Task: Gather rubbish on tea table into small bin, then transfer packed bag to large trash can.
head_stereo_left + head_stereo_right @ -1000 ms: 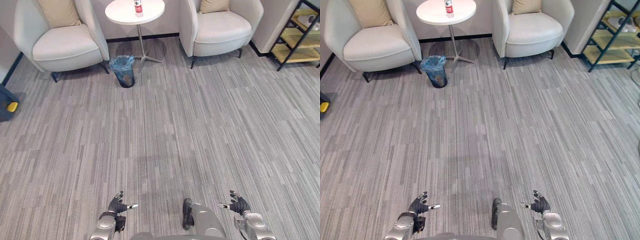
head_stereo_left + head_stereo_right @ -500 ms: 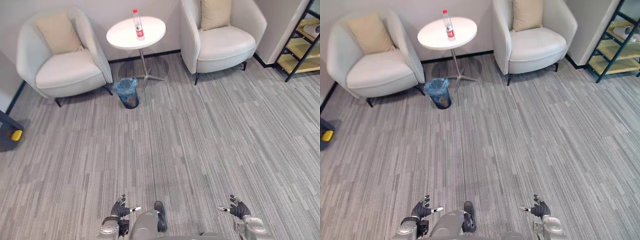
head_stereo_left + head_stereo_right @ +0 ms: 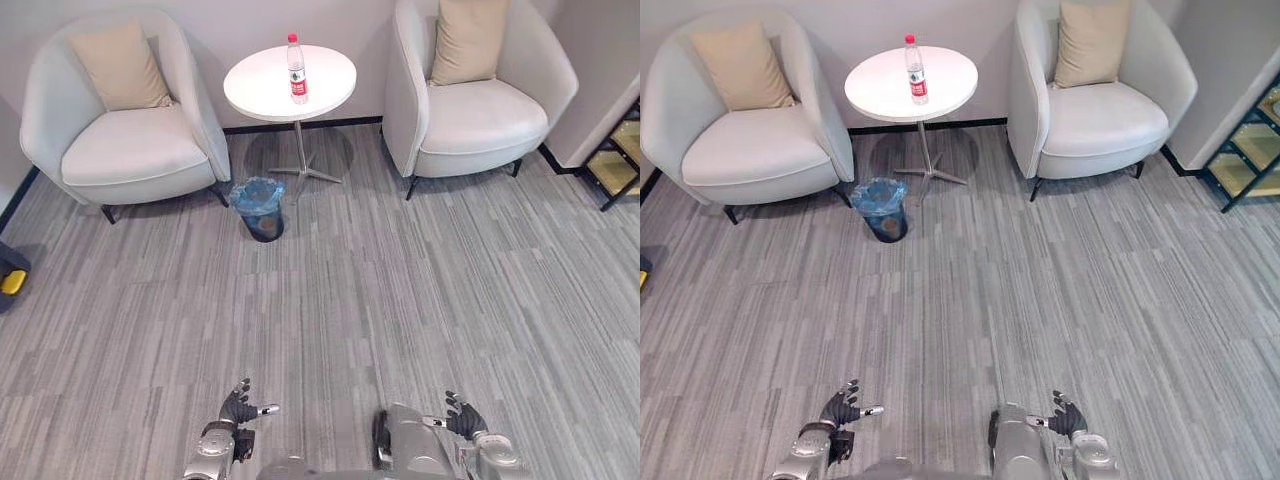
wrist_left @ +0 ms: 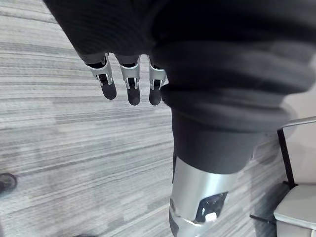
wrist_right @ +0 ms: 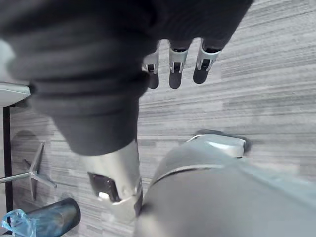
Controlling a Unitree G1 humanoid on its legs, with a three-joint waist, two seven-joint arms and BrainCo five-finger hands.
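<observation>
Approach: my left hand (image 3: 238,408) and right hand (image 3: 462,418) hang released, empty, as the red-labelled plastic bottle (image 3: 297,72) stands far off on round white table (image 3: 260,90).

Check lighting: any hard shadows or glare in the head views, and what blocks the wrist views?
Left eye view: even light, faint shadow under the tea table, no glare on its top. Left wrist view: the dark cover of the left hand blocks much of the carpet. Right wrist view: same with the right hand.
</observation>
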